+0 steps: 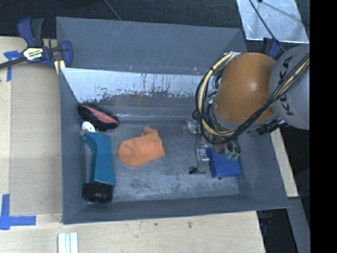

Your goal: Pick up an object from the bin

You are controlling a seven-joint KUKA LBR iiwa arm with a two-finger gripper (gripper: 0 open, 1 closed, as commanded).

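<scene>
Looking at the blue block (225, 165), I see my gripper (201, 159) just left of it; how far it is open, or whether it grips anything, I cannot tell. An orange cloth (141, 147) lies farther left. Closing off-centre could shove the block aside.

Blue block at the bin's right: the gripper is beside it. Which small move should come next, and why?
Probably a small sideways shift to centre over the blue block. The gripper hangs at the block's left edge, not over its middle, and the orange cloth lies well apart to the left.
</scene>
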